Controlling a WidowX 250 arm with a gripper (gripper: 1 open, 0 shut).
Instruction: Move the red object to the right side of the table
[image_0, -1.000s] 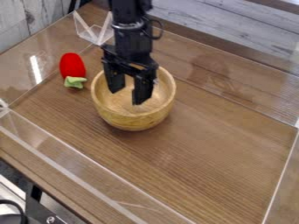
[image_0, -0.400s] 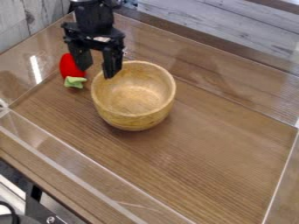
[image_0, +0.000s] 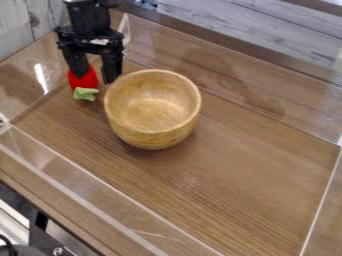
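Observation:
The red object (image_0: 82, 78), a small toy with a light green leafy end, lies at the left side of the dark wood-grain table (image_0: 227, 180). My black gripper (image_0: 88, 70) points down right above it, its two fingers open, the left one in front of the red body and the right one to the right of it. Nothing is held. The fingers hide part of the toy.
A round tan wooden bowl (image_0: 152, 108) stands just right of the gripper and the toy, near the table's middle. Clear acrylic walls (image_0: 80, 190) run around the table's edges. Bare wood extends to the right of the bowl.
The gripper has travelled left from over the bowl to above the red toy, rolling a little on the way. Its fingers stayed open. The toy and bowl have not moved.

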